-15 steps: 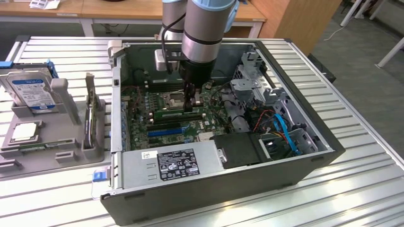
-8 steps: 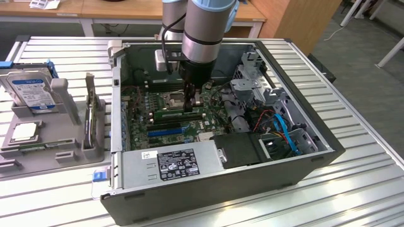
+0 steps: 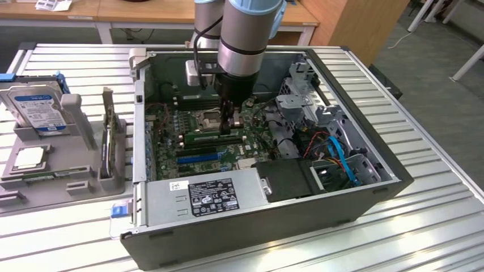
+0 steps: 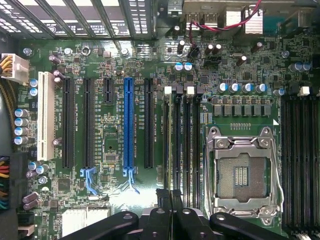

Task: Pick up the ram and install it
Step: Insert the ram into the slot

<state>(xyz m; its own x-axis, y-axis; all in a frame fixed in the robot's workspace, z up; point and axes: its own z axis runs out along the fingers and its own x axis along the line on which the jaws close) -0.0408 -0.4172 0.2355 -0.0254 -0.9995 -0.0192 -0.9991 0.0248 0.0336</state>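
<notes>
The ram (image 3: 204, 136) is a long green stick standing on edge along the black memory slots (image 4: 183, 140) of the motherboard, inside the open computer case (image 3: 264, 226). My gripper (image 3: 226, 130) reaches straight down into the case and is shut on the ram's top edge, nearer one end of the stick. In the wrist view the gripper (image 4: 170, 197) has its dark fingers pressed together in line with the outermost slot, beside the CPU socket (image 4: 241, 172). The fingers hide the part of the stick under them.
A grey fixture tray (image 3: 45, 192) at the exterior view's left carries a blue-labelled hard drive (image 3: 38, 107), a CPU (image 3: 29, 157) and an upright card (image 3: 110, 139). Inside the case, the power supply (image 3: 212, 195), drive cage (image 3: 302, 96) and blue cables (image 3: 344, 161) crowd the board.
</notes>
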